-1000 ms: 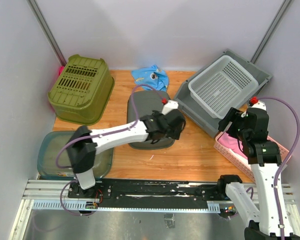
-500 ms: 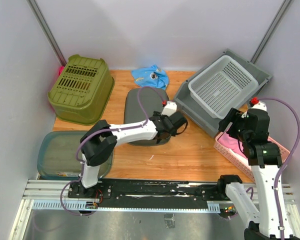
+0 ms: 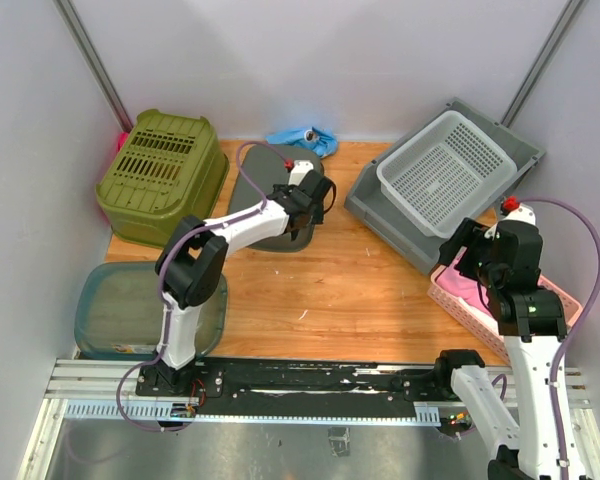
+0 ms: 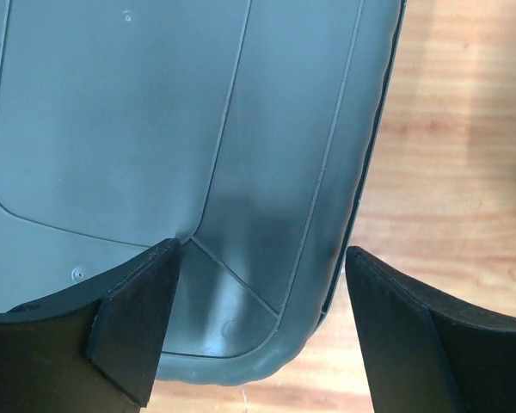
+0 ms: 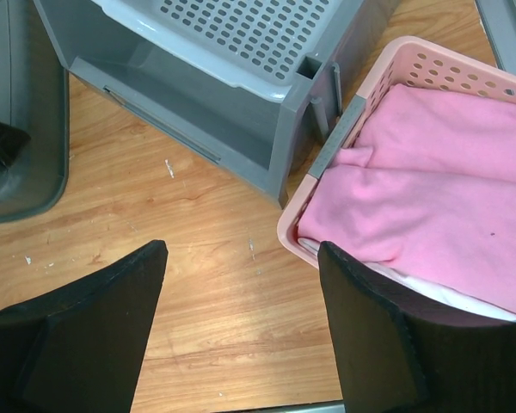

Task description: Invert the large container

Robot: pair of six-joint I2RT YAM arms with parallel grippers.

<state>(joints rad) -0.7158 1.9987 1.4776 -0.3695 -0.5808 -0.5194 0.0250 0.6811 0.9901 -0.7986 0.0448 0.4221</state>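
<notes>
1. Surface: we record a wooden top carrying every item below.

2. Grey bin: far right corner, tilted, with a white perforated basket resting in it.

3. Olive basket: far left corner, slatted base upward.

4. Large container: dark grey, near the middle of the far edge, just right of the olive basket. We see its flat, ribbed base facing up.

5. Teal tub: near left corner, opening upward.

6. Pink basket: right edge, touching the grey bin and holding a pink cloth.

7. Blue cloth: far edge, just behind the large container.

8. Left gripper: released, jaws wide and grasping nothing. It hangs over the large container's rounded corner, one finger above the base and the other above bare wood beside the rim. We cannot tell whether either finger touches.

9. Right gripper: released and empty. It hangs over the pink basket's left end, where it meets the grey bin, well apart from the large container.
</notes>
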